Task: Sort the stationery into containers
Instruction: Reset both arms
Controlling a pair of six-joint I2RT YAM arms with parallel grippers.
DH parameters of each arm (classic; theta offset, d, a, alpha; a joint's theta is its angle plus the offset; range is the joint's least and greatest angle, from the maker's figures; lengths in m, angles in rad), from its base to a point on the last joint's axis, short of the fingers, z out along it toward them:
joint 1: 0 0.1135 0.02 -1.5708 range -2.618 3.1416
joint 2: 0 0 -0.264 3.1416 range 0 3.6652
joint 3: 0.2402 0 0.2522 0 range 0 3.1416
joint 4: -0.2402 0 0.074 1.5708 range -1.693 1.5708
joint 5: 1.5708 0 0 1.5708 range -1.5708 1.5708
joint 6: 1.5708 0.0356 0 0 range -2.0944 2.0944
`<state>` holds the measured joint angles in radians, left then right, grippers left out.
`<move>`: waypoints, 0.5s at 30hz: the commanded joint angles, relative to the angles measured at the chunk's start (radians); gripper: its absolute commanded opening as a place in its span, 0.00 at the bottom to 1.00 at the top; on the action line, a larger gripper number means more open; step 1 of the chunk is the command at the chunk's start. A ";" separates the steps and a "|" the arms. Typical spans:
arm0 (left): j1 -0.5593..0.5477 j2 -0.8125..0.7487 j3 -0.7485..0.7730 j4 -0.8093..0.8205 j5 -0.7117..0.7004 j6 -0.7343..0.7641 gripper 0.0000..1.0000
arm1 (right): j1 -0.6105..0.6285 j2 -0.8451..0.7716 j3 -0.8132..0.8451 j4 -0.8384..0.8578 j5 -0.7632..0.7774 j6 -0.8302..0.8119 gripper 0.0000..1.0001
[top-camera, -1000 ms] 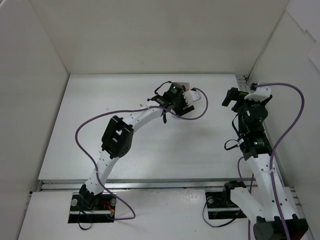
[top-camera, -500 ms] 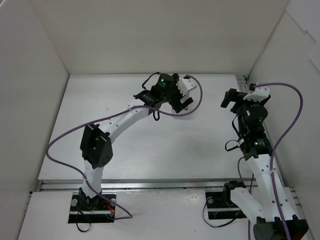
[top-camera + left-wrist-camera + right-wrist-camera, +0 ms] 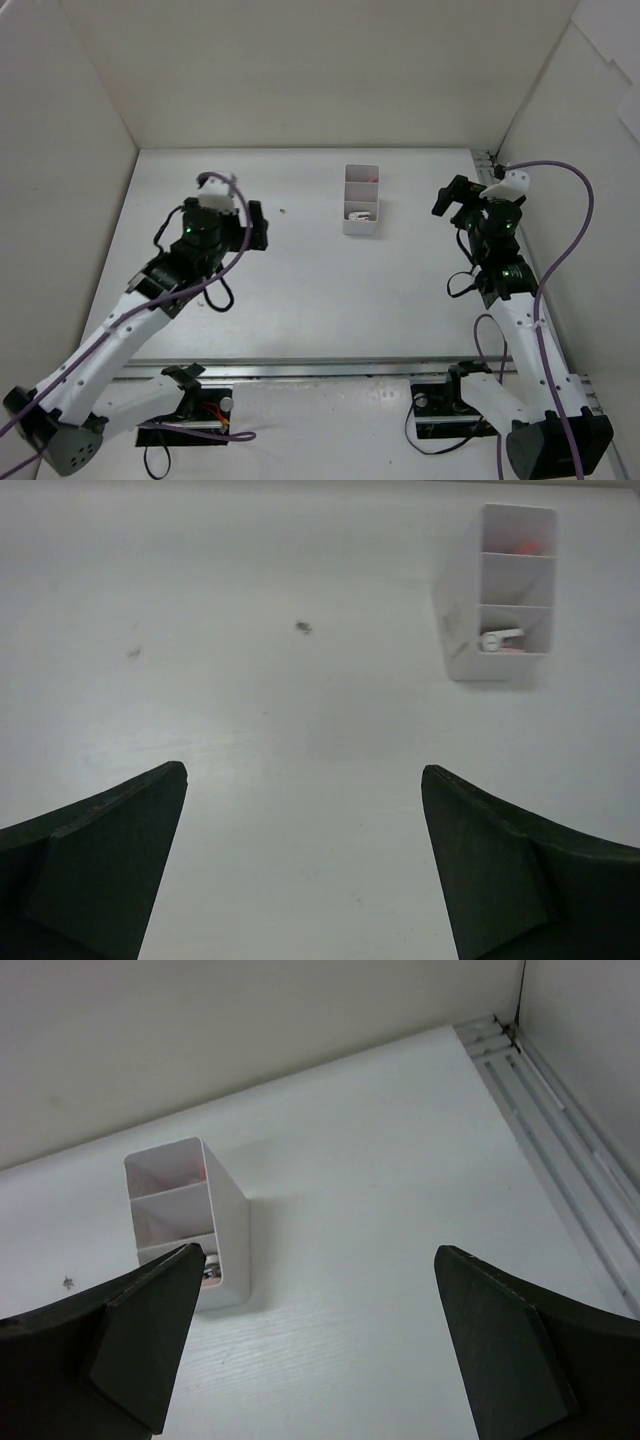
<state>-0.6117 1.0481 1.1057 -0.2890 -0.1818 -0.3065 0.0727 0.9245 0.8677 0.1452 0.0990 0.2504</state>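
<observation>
Pulling back from above the white divided box [image 3: 362, 200], the left claw [image 3: 252, 226] now hangs well to the box's left over the worktop [image 3: 300, 290], spread wide and holding nothing. The right claw [image 3: 452, 196] sits wide and empty on the other side. A pink item [image 3: 527, 548] lies in the far compartment and a pale piece [image 3: 497, 637] in the near one. With no loose stationery showing, the sorting looks finished or nearly so.

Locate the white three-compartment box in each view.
Top external: white divided box sits just right of centre, in the upper half.
Left wrist: upper right.
Right wrist: left of centre.
Shared landmark: dark speck, left of the box in every view.
</observation>
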 commanded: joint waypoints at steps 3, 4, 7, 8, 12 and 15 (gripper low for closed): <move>0.113 -0.218 -0.166 -0.195 -0.275 -0.330 1.00 | 0.010 0.033 -0.001 -0.093 0.074 0.148 0.98; 0.133 -0.235 -0.184 -0.212 -0.275 -0.353 1.00 | 0.007 0.022 -0.018 -0.096 0.077 0.164 0.98; 0.170 -0.296 -0.236 -0.251 -0.274 -0.413 1.00 | 0.009 0.001 -0.099 -0.095 0.093 0.202 0.98; 0.179 -0.309 -0.248 -0.246 -0.272 -0.402 1.00 | 0.009 -0.016 -0.130 -0.099 0.105 0.205 0.98; 0.179 -0.353 -0.276 -0.223 -0.274 -0.379 1.00 | 0.010 -0.062 -0.176 -0.111 0.148 0.201 0.98; 0.179 -0.349 -0.268 -0.240 -0.288 -0.376 1.00 | 0.009 -0.066 -0.176 -0.122 0.145 0.199 0.98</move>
<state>-0.4374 0.6952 0.8093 -0.5430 -0.4309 -0.6621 0.0795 0.8841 0.6727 -0.0284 0.1978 0.4267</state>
